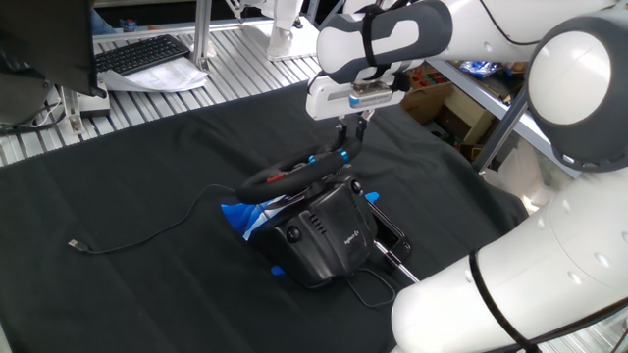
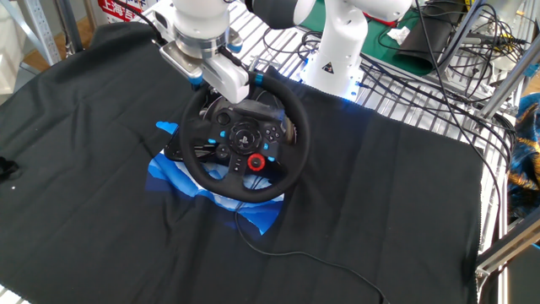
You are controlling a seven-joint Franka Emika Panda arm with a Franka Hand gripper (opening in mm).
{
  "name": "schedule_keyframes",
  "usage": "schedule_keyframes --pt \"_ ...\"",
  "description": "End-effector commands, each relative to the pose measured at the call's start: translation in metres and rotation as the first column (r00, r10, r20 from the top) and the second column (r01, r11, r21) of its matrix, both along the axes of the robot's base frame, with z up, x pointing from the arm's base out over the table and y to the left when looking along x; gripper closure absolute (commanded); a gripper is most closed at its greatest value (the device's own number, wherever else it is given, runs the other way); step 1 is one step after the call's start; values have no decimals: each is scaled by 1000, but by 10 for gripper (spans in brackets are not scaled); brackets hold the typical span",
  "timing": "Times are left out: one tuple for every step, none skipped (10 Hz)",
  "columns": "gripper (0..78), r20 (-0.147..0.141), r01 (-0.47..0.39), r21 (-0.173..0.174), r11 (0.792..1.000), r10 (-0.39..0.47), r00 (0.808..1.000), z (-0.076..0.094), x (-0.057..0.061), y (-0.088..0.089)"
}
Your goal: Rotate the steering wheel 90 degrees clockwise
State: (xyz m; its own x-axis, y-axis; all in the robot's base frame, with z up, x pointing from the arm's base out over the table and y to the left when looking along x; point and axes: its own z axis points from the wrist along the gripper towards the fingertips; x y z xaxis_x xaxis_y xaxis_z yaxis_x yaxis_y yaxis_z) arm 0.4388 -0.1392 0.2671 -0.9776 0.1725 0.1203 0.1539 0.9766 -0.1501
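Steering wheel (image 2: 245,143) sits on black cloth (image 2: 101,219) over a slatted metal table (image 1: 226,59).

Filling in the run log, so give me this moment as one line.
phase: turning | tool: at top of steering wheel rim, grip unclear | base: on black cloth

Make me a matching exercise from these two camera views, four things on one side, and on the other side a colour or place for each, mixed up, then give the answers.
Things:
1. steering wheel
2. gripper
3. keyboard
4. loose cable end

Places or colours:
A. on the metal slat surface beyond the black cloth
B. lying alone on the black cloth, away from the wheel
C. black rim, red round button on the hub
D. at the top of the wheel rim

Pairs: 1-C, 2-D, 3-A, 4-B
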Motion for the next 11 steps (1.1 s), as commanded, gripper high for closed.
schedule_keyframes --pt "760 -4 18 -7 1000 -18 1000 8 -4 1" --pt "760 -4 28 -14 999 -29 1000 10 -6 2" --pt "760 0 42 -17 999 -42 999 11 -8 2" --pt "760 2 48 -18 999 -48 999 11 -9 3" --pt "760 7 64 -21 998 -63 998 12 -12 5" --pt "760 8 71 -25 997 -71 997 13 -14 7" --pt "760 10 79 -28 996 -79 997 14 -16 10" --pt "760 11 89 -30 996 -88 996 15 -18 13" --pt "760 12 91 -31 995 -91 996 16 -19 14" --pt "760 15 109 -41 993 -109 994 20 -23 20" --pt "760 16 121 -44 992 -120 993 22 -26 25"
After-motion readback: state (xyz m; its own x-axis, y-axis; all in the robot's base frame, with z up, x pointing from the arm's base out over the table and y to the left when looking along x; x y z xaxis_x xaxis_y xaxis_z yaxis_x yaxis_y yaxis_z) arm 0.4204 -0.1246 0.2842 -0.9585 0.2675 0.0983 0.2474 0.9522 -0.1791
